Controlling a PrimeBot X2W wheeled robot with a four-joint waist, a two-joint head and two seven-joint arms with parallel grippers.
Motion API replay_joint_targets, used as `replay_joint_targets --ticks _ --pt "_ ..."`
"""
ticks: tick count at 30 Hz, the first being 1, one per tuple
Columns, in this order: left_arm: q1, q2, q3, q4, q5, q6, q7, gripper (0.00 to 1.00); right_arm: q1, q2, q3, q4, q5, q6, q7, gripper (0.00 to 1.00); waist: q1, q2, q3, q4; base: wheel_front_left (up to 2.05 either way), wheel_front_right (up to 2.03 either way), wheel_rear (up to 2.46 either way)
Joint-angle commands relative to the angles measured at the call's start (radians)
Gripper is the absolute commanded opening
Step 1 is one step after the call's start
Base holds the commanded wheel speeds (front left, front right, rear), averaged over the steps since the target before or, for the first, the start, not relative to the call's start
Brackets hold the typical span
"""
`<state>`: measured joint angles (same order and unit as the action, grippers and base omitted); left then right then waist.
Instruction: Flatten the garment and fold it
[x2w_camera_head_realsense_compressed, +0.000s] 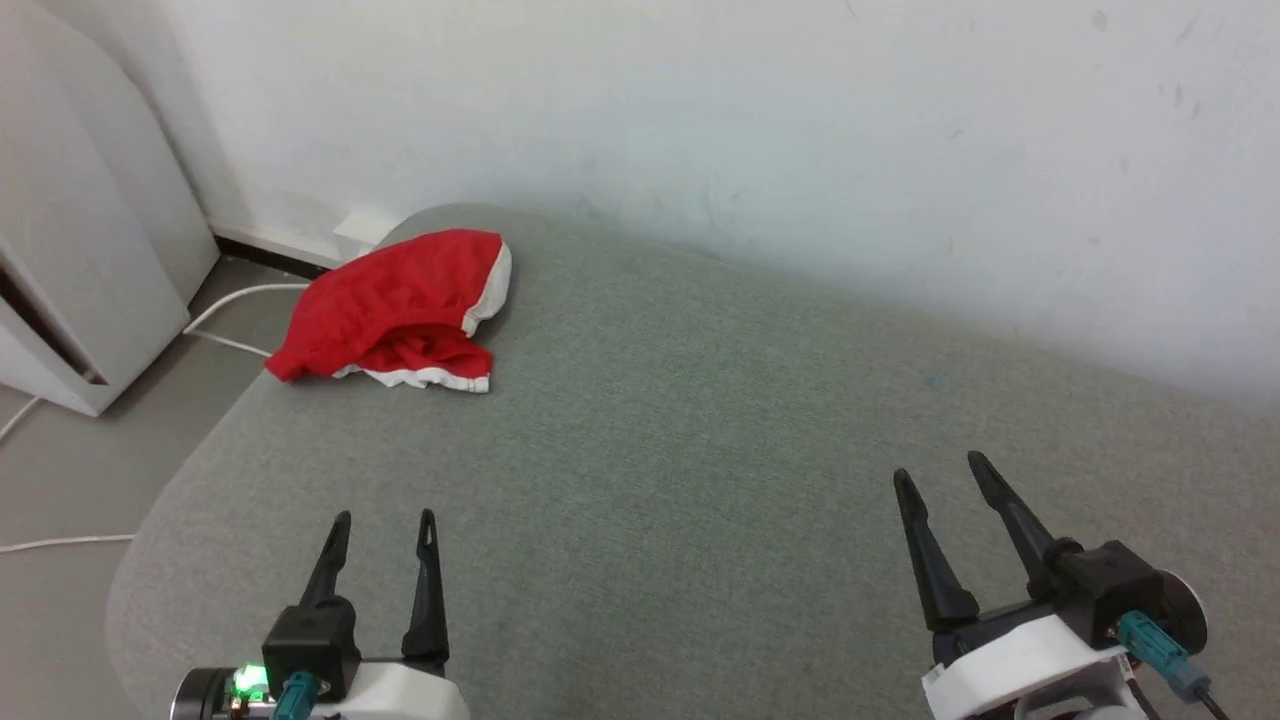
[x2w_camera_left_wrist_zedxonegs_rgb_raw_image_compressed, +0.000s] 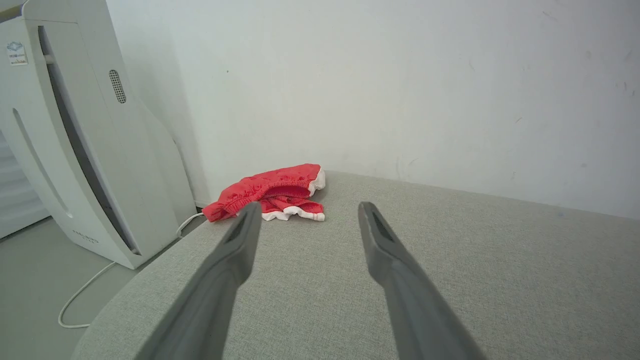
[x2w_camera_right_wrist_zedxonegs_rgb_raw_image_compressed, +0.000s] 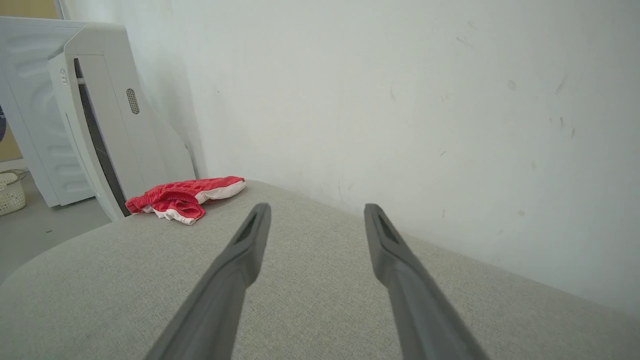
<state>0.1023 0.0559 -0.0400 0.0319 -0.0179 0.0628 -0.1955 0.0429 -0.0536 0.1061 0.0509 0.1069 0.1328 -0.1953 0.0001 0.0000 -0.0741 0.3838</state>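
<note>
Two claws gape wide, empty; shorts (x2w_camera_head_realsense_compressed: 390, 300) bunched well apart, 12 o'clock of nearer left claw (x2w_camera_head_realsense_compressed: 385, 515), 10 o'clock of right claw (x2w_camera_head_realsense_compressed: 938, 466).

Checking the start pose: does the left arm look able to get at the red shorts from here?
Probably yes: the open left gripper faces bare grey cushion, nothing between it and the red shorts near the far left edge.

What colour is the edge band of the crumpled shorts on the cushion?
White, on bright red shorts. The head view shows the band best.
</note>
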Motion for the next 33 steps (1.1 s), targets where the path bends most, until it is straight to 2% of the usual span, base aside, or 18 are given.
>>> replay_joint_targets --ticks 1,21,33 --pt "0.009 0.003 -0.003 0.003 -0.007 0.007 -0.008 1.0 0.009 0.003 0.005 0.004 0.006 -0.002 -0.008 1.0 0.0 0.0 -0.001 0.009 0.0 0.0 0.0" --pt "0.033 0.006 -0.02 0.001 -0.007 0.018 -0.05 1.0 0.026 0.003 0.019 0.025 0.017 -0.002 -0.05 1.0 -0.0001 0.0 -0.015 0.086 0.0 0.0 0.0" --pt "0.031 0.01 -0.042 -0.005 -0.01 0.004 -0.066 1.0 0.024 0.003 0.015 0.041 0.016 -0.002 -0.066 1.0 -0.0001 0.0 0.0 0.105 0.0 0.0 0.0"
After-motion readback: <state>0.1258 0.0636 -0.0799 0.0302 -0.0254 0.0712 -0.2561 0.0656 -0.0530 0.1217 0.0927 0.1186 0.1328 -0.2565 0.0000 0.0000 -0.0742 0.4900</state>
